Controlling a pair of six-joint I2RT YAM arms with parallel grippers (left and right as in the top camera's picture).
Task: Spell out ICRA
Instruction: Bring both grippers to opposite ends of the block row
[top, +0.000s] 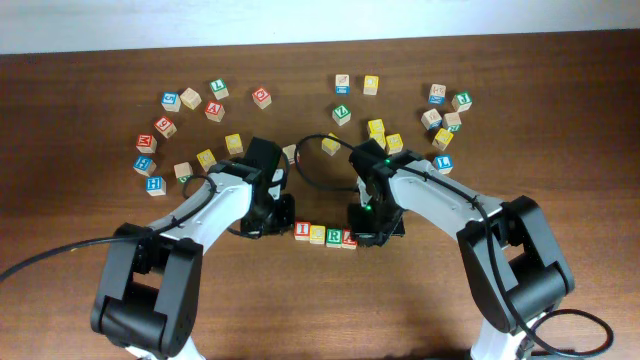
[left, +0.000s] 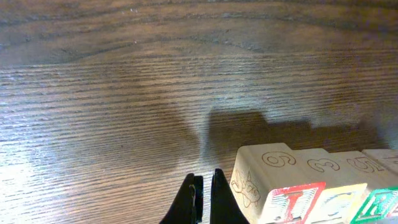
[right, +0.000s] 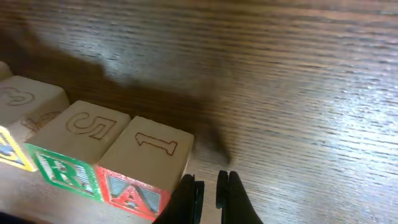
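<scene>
Four letter blocks stand in a row at the table's middle: a red I block (top: 303, 232), a yellow C block (top: 318, 235), a green R block (top: 333, 237) and a red A block (top: 348, 238). My left gripper (top: 286, 222) sits just left of the I block, shut and empty. In the left wrist view its tips (left: 202, 186) are right beside the I block (left: 292, 202), next to the C block (left: 339, 202). My right gripper (top: 363, 232) is at the row's right end, shut on nothing. The right wrist view has its tips (right: 208, 186) right beside the A block (right: 134, 193).
Several loose letter blocks lie scattered at the back left (top: 190, 98) and at the back right (top: 437, 94), with a few yellow ones (top: 376, 128) behind the arms. Black cables (top: 310, 180) loop over the table between the two arms.
</scene>
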